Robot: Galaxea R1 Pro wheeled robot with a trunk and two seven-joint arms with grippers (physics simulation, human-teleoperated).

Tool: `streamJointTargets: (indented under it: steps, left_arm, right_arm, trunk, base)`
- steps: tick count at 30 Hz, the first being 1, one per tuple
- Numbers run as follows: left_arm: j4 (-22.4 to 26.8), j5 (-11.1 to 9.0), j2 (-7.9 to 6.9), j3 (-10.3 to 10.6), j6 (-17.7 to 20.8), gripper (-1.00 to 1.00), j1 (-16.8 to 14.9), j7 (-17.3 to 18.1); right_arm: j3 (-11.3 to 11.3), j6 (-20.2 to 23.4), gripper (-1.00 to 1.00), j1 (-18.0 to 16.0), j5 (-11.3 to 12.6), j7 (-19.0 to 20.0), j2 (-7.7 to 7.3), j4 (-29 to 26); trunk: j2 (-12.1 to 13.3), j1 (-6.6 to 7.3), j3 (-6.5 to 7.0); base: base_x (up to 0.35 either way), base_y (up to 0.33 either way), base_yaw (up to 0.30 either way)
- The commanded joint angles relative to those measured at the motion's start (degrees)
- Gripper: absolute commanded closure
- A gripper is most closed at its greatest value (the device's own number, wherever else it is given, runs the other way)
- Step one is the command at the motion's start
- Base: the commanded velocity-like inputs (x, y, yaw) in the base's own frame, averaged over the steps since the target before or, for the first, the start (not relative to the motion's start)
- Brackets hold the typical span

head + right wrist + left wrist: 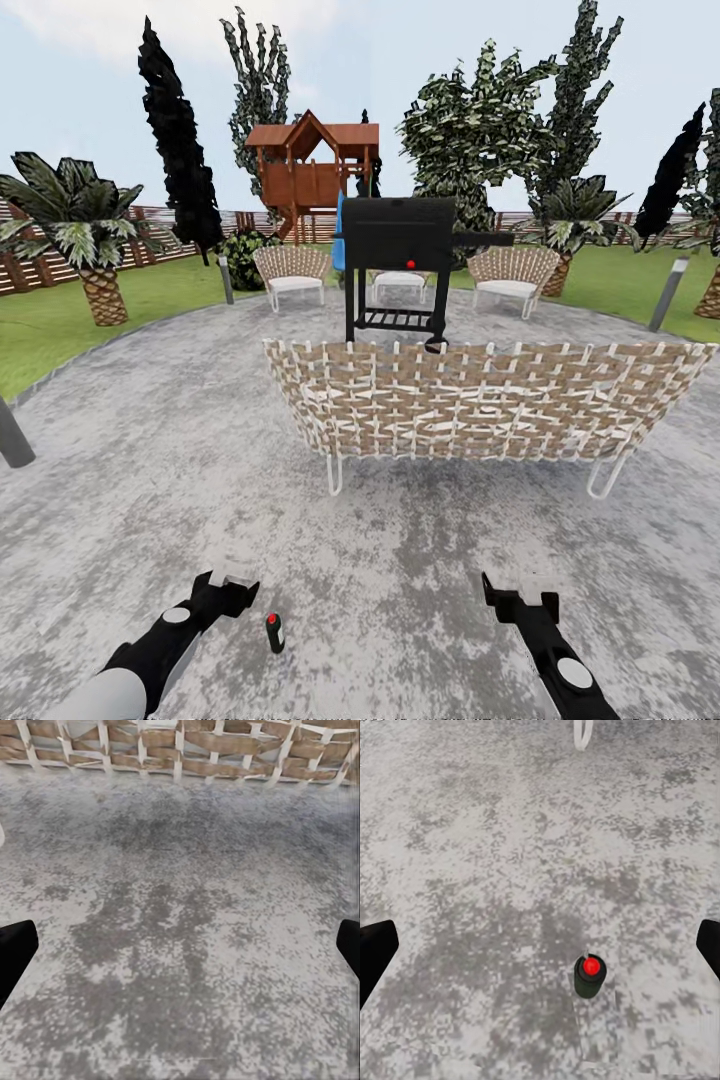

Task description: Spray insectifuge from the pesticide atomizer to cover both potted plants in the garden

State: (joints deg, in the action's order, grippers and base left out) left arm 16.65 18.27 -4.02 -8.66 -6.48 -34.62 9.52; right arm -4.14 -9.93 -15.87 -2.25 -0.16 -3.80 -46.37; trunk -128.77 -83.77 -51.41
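A small slim dark bottle with a red top [274, 632], apparently the pesticide atomizer, stands upright on the mottled grey stone patio [150, 470] of the garden. My left gripper [225, 590] hangs open just left of it, a short gap away. In the left wrist view the bottle [589, 976] sits between the widely spread fingertips [375, 952], nearer one side. My right gripper [520, 597] is open over bare stone, with nothing between its fingers [15, 952]. The potted plants are out of view.
A woven wicker sofa [480, 400] stands across the patio ahead, its back toward me. Behind it are a black grill [400, 250] and wicker chairs [292, 270]. A grey post [12, 435] stands at the left edge. Lawn, palms and a slatted fence ring the patio.
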Motion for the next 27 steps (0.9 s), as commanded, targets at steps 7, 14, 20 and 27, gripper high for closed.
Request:
streamJointTargets:
  steps: [7,14,20,27]
  left_arm:
    - [2.56,0.92,1.72,0.24,0.45,-1.0,-1.04,0.43]
    - [2.91,1.03,2.04,0.29,0.69,-1.0,-1.24,0.45]
    - [2.05,0.88,2.24,0.08,0.09,-1.0,-0.46,0.33]
    - [-0.15,0.72,2.53,0.02,-0.18,-1.0,-0.44,0.33]
  right_arm:
    - [-0.39,4.12,-1.0,-0.11,-0.18,-0.1,-1.31,-10.98]
    - [-4.84,9.85,-1.0,-0.04,-0.31,0.43,-1.04,-12.49]
    - [-5.08,10.28,-1.0,-0.03,-0.47,0.51,-0.88,-9.81]
    - [-5.22,10.16,-1.0,-0.03,-0.42,0.4,-0.78,-9.55]
  trunk:
    - [-2.84,-1.53,-1.31]
    - [-5.65,-3.07,-2.57]
    - [-8.06,-4.39,-3.65]
    - [-10.86,-5.93,-4.87]
  base:
    - [0.0,0.0,0.0]
    - [0.0,0.0,0.0]
    - [0.0,0.0,0.0]
    - [0.0,0.0,-0.04]
